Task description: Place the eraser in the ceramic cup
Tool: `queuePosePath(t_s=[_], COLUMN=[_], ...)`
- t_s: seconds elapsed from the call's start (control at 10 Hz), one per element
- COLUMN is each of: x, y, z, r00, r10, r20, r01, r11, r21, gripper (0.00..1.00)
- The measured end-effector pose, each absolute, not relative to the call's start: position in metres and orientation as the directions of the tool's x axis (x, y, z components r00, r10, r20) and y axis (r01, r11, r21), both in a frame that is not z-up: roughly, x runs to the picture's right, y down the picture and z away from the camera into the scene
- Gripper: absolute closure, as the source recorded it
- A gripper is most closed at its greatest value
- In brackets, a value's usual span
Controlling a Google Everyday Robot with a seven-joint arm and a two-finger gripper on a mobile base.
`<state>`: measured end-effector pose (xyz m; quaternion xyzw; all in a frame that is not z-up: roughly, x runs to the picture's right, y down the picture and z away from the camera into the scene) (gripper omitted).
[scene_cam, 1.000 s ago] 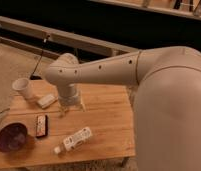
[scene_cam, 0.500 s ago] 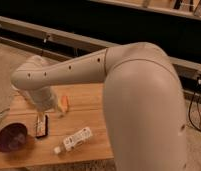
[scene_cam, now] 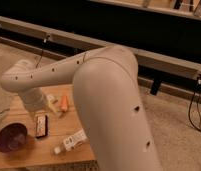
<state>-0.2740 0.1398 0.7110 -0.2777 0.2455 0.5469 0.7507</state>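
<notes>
Black, flat and red-marked, the rectangular eraser (scene_cam: 41,125) lies free on the wooden bench (scene_cam: 55,132) between the dark purple bowl (scene_cam: 11,138) by the left edge and the long white bottle (scene_cam: 74,141) near the front edge, with the pale hand (scene_cam: 53,106) raised just behind it, its grip impossible to tell.

One camera only: looks from high, close behind the robot arm (scene_cam: 109,100), facing down-forward; wooden table (scene_cam: 29,156) lower left, gripper (scene_cam: 39,107) over its left half.

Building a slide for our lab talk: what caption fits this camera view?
Robot arm arches over a wooden table, its claw raised near the black eraser, purple bowl at left.
</notes>
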Motion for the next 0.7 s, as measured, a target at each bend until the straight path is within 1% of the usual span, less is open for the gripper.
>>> queuePosePath(t_s=[0.3, 0.5, 0.7], x=[-0.285, -0.289, -0.291], y=[0.154, 0.165, 0.177], z=[0.725, 0.723, 0.721], r00=[0.237, 0.206, 0.133], r10=[0.682, 0.688, 0.712], r20=[-0.692, -0.696, -0.69], r01=[-0.965, -0.968, -0.979], r11=[0.247, 0.247, 0.204], r21=[-0.087, -0.042, 0.021], gripper=[0.35, 0.35, 0.35])
